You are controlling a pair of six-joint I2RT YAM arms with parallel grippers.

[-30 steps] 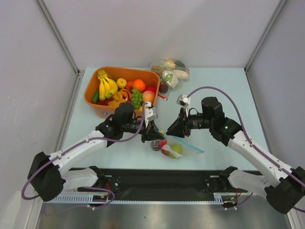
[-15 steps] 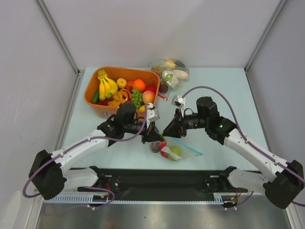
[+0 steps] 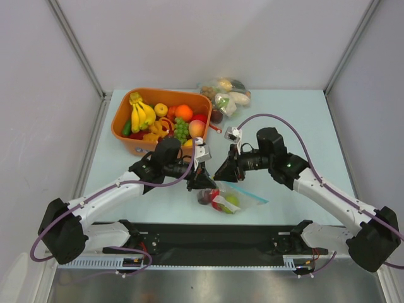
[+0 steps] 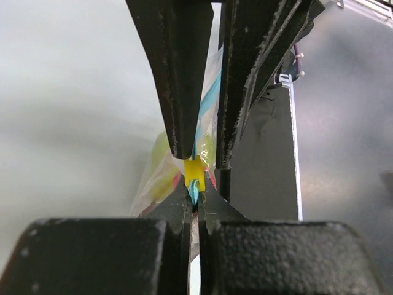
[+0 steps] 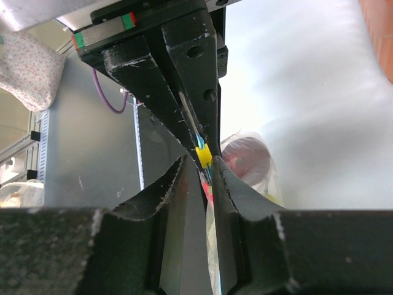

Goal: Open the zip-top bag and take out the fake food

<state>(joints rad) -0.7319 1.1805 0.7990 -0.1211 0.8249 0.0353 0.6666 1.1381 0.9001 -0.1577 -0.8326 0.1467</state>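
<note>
The zip-top bag (image 3: pixel 243 192) hangs tilted near the table's front, one end raised between my two grippers. Inside are the green pear-like fruit (image 3: pixel 231 201), the red chili (image 3: pixel 218 203) and the dark purple fruit (image 3: pixel 205 196). My left gripper (image 3: pixel 207 180) is shut on the bluish zip strip (image 4: pixel 194 195), just behind the yellow slider (image 4: pixel 194 172). My right gripper (image 3: pixel 218 175) faces it tip to tip. Its fingers (image 5: pixel 230 184) stand slightly apart astride the strip beside the slider (image 5: pixel 203 155). The purple fruit (image 5: pixel 245 161) shows behind them.
An orange tub (image 3: pixel 126 120) of bananas, orange, grapes and peach stands at the back left. A larger clear bag of vegetables (image 3: pixel 226 95) lies at the back centre. A black rail (image 3: pixel 214 237) runs along the near table edge.
My right gripper has moved left until it meets the left gripper at the zip strip. The bag is still in about the same place.
</note>
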